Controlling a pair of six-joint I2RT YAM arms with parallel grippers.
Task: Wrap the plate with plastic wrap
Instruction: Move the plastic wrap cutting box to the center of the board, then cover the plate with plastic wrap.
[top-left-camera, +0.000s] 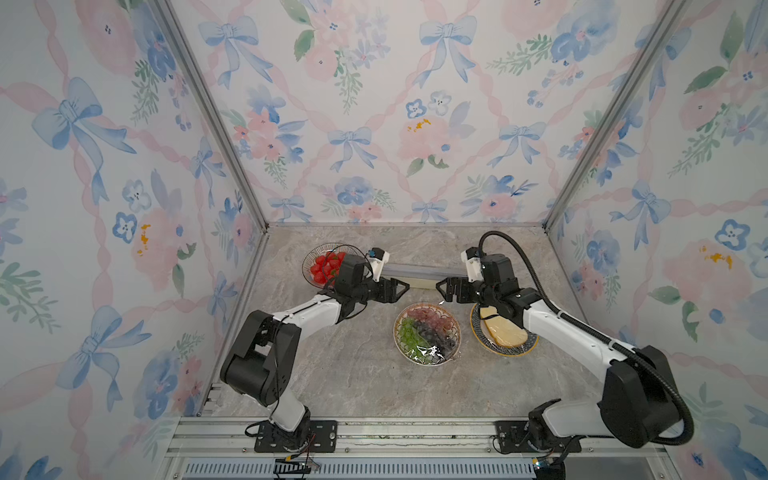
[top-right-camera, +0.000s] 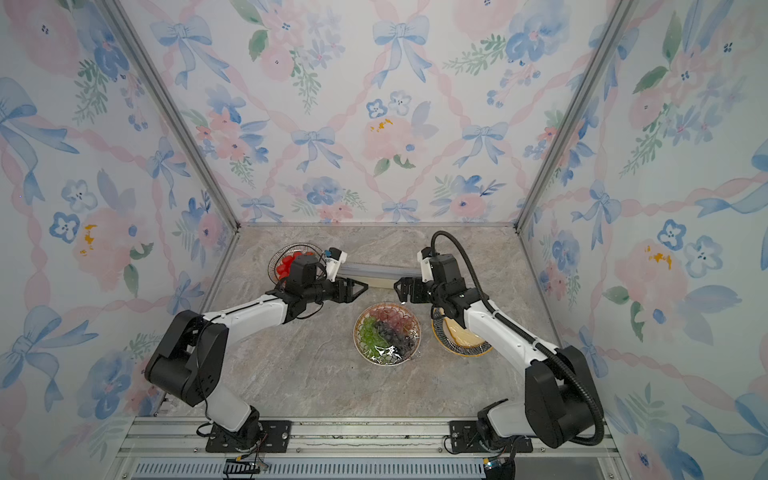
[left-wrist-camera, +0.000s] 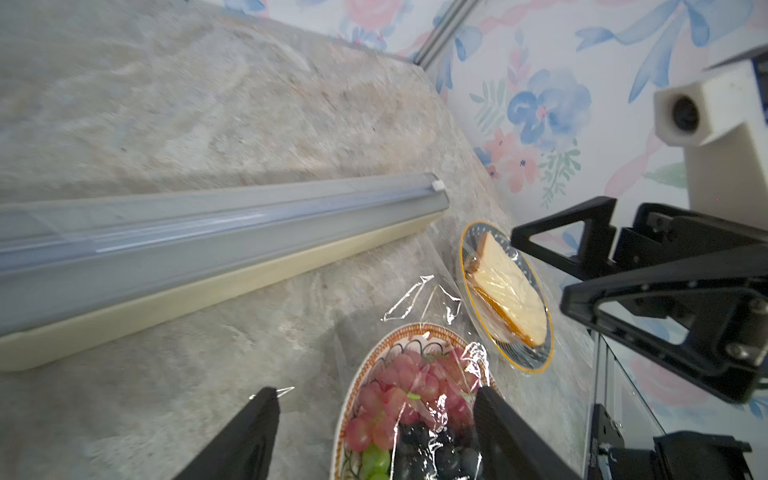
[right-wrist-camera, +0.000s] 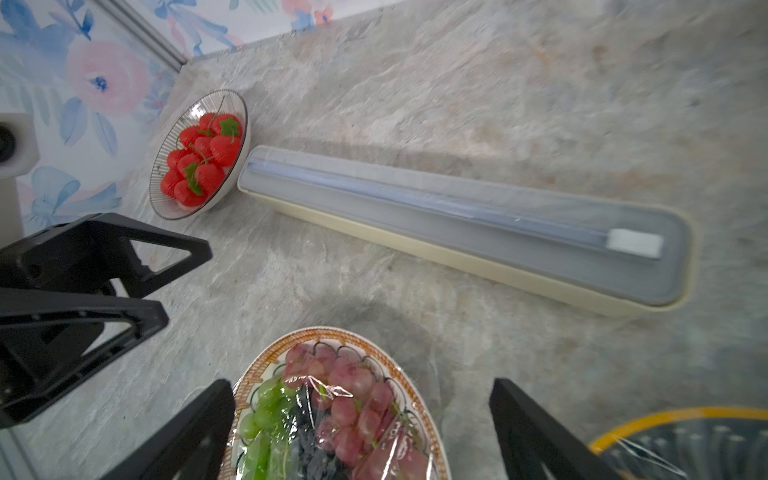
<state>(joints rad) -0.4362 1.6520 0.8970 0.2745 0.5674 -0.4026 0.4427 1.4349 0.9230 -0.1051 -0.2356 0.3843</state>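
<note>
Evidently the plastic wrap (top-left-camera: 432, 352) already lies over the grape plate (top-left-camera: 397, 328) at lower centre in both top views, glossy and crinkled. Its box (top-left-camera: 415, 274) sits just behind it on the counter (top-left-camera: 353, 386). The left claw (top-left-camera: 400, 291) and right claw (top-left-camera: 440, 292) hover face to face above the gap between box and plate, both spread and pinching nothing.

From the left wrist, the film looks loose. A loose corner (left-wrist-camera: 409, 297) stands off the plate's rim at centre frame, and wrinkles ride over the red grapes (left-wrist-camera: 399, 374). A second plate (left-wrist-camera: 466, 253) at right, holding a sandwich (left-wrist-camera: 511, 291), is also filmed over.

From the right wrist, a bowl of strawberries (right-wrist-camera: 195, 106) in the upper left sits just beside the box end and looks bare.

The film will probably handle as light, limp and clingy, quick to bunch or tear. A gentle pinch at a free corner or overhanging edge seems best, drawing it down under the rim. The plate itself is stiff and likely breakable.
</note>
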